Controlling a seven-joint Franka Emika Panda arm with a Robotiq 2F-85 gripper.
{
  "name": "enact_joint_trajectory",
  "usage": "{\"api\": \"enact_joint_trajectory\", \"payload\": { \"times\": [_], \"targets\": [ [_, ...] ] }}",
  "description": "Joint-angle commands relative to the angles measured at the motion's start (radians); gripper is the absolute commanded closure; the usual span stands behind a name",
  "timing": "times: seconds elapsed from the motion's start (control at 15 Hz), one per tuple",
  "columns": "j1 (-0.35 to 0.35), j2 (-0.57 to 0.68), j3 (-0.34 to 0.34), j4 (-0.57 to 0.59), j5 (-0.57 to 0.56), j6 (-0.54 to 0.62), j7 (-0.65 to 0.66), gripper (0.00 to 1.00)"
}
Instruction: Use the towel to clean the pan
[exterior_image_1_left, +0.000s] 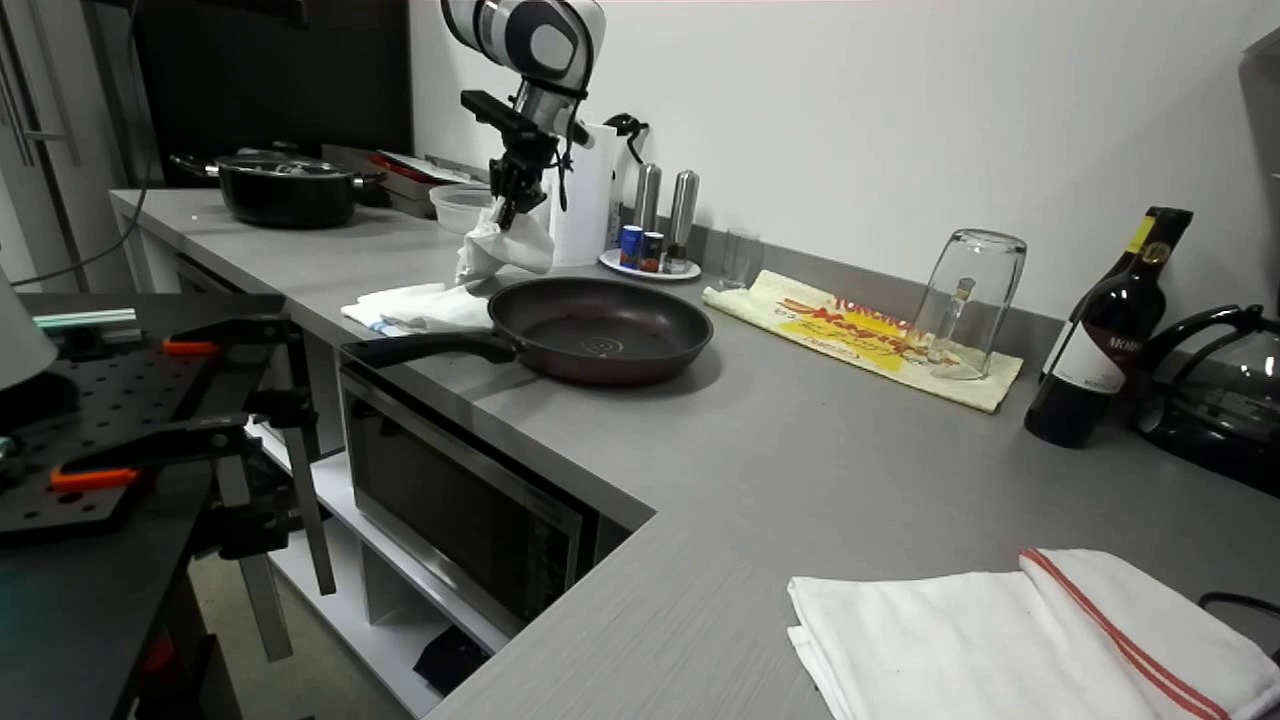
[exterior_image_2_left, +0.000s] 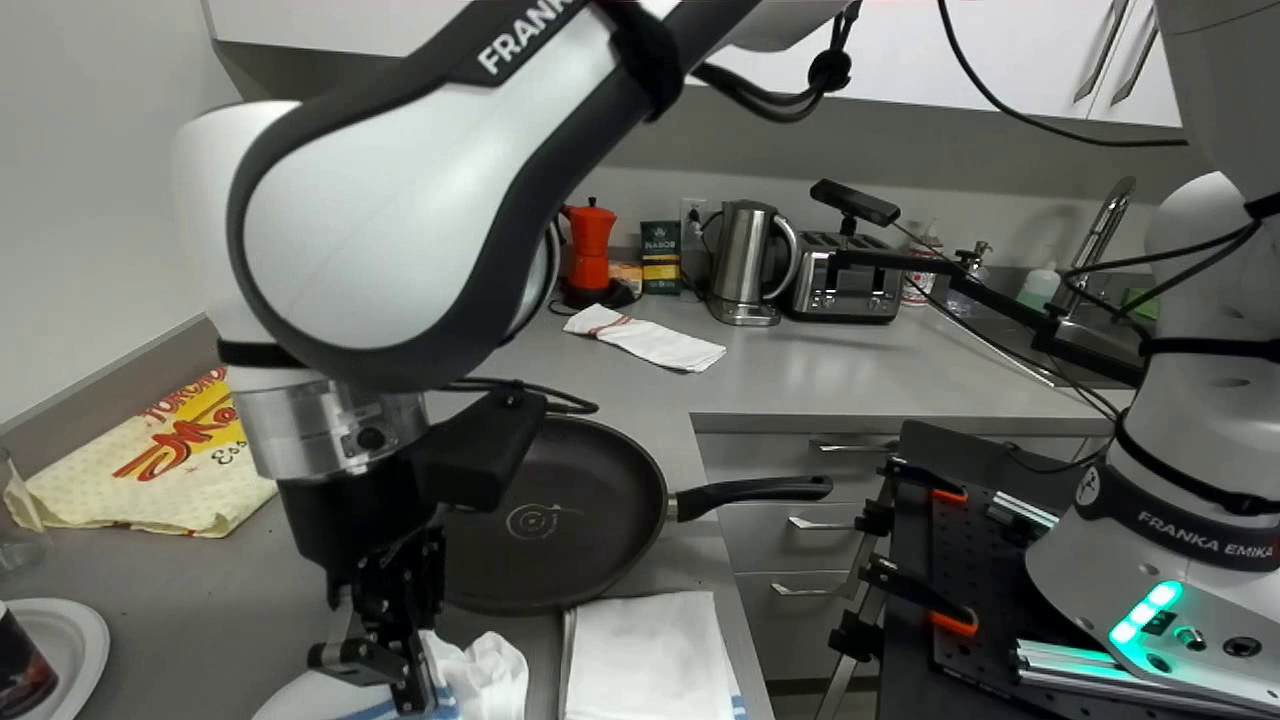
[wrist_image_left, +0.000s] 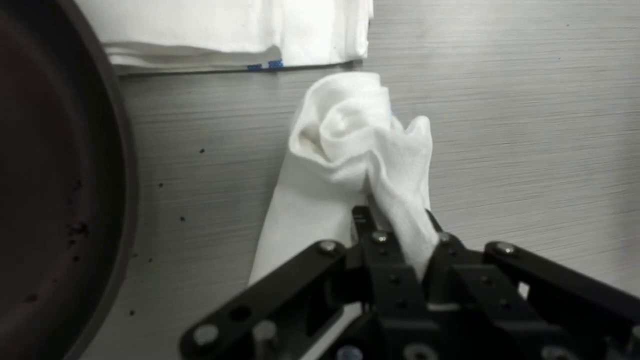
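By the gripper (wrist_image_left: 397, 220), a crumpled, softly pleated white towel (wrist_image_left: 340, 155) is grasped, just beside the round, dark, shallow pan (exterior_image_1_left: 600, 335). Pick-up is judged complete, wiping not yet begun; the towel must next be carried into the pan and pressed against the dark specks (wrist_image_left: 79, 229).

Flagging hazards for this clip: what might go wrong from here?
The pan has its handle jutting past the edge of the counter, so wiping pressure might swing or tip it. The gripper pinches a bunched towel, which may slip or wipe unevenly. A folded towel lies right by the pan and could get dragged.
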Motion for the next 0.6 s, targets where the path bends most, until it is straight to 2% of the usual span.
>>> {"api": "enact_joint_trajectory", "payload": {
  "times": [0.0,0.27,0.53],
  "targets": [
    [0.002,-0.154,-0.057,-0.133,-0.068,0.008,0.02,0.98],
    [-0.037,-0.282,-0.158,-0.261,-0.178,0.058,0.075,0.98],
    [-0.095,-0.362,-0.254,-0.328,-0.297,0.135,0.157,0.98]
  ]
}}
